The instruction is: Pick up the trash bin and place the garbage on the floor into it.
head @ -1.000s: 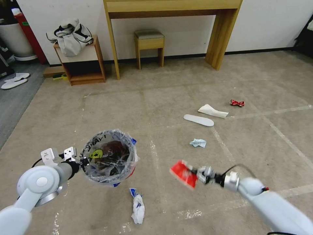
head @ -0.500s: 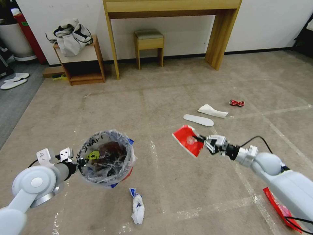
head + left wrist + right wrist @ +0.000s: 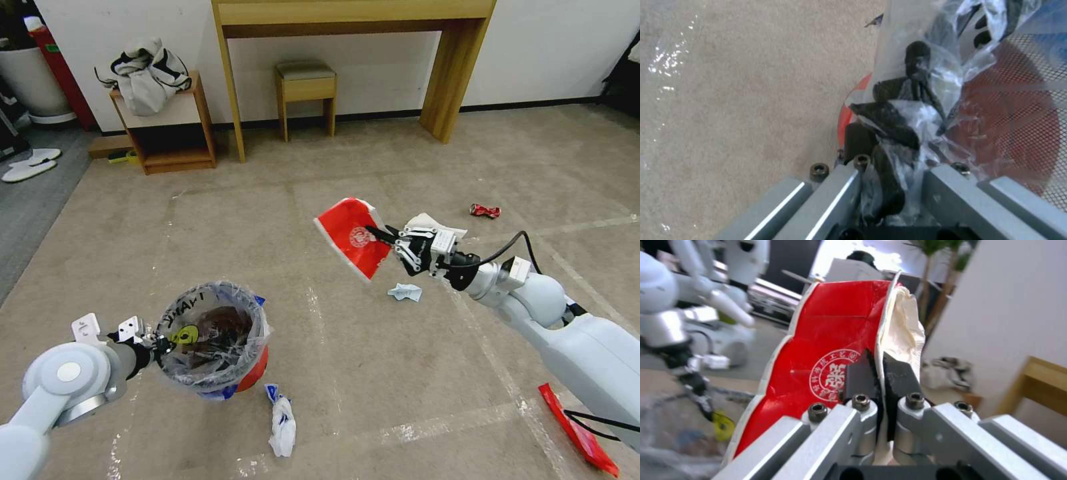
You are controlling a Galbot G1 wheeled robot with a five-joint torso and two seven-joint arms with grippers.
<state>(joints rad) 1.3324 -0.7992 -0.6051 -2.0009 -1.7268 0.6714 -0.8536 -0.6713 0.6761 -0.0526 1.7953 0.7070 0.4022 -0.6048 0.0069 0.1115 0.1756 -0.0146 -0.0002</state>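
The left gripper (image 3: 159,344) is clamped on the rim of the trash bin (image 3: 212,337), held at near left. The right gripper (image 3: 381,239), jaws closed on the red-and-white carton (image 3: 351,236), holds it raised, right of the bin. The carton should be centred above the opening before release, with the bin level.

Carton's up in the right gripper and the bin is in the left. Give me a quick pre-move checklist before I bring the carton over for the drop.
1. Right gripper shut on the carton wall: ok, the fingers pinch it.
2. Left gripper shut on the trash bin rim and bag: ok.
3. Bin mouth open and upward: ok.
4. Room left in the bin: cannot tell; dark contents show under the bag.
5. Carton over the bin: not ok, it hangs off to the bin's right and farther from the robot.
6. Litter left on the floor: not ok; can, tissue, wrappers remain.
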